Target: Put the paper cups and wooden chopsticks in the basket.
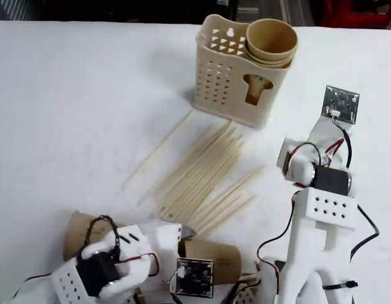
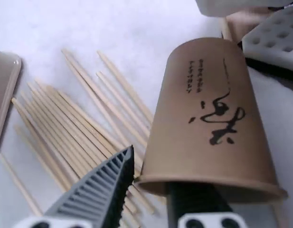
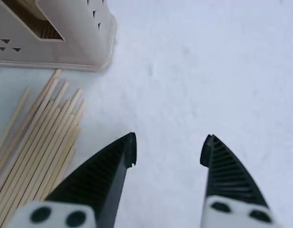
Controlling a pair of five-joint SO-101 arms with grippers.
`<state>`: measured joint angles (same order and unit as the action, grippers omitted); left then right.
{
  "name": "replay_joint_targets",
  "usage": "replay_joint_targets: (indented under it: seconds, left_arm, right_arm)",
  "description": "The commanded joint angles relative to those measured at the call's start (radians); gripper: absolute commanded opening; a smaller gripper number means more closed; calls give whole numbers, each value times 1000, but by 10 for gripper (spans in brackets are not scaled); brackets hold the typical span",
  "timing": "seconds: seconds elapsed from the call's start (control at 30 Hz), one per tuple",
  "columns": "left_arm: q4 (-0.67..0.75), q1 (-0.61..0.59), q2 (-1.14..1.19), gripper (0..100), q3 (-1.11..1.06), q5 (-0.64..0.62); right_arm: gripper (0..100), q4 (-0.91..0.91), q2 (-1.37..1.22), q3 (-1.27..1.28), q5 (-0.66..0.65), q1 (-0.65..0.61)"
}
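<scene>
My left jaws stand open at the mouth of a brown paper cup [image 2: 208, 114] lying on the white bench [image 1: 68, 95], beside wooden chopsticks [image 1: 201, 174]. My right jaws gape above bare bench. Stacked tan cups [image 1: 271, 41] stand in the beige perforated basket [image 1: 227, 82].

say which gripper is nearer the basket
Right. The right gripper hangs over bare table near the basket, jaws open. The left gripper is on the near side of the chopsticks, jaws astride the rim of a lying cup.
</scene>
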<state>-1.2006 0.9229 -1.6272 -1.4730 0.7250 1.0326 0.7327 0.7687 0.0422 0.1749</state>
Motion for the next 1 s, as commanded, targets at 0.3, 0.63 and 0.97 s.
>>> replay_joint_targets:
  seconds: [0.3,0.63,0.97]
  left_arm:
    - [-180,13,-8,21,431,-15]
    - [-81,-236,25,21,522,-20]
    - [74,-314,493,21,825,-104]
  right_arm:
    - [223,-31,25,-11,11,45]
    - [223,-62,19,-5,60,94]
    - [223,-67,16,-2,63,90]
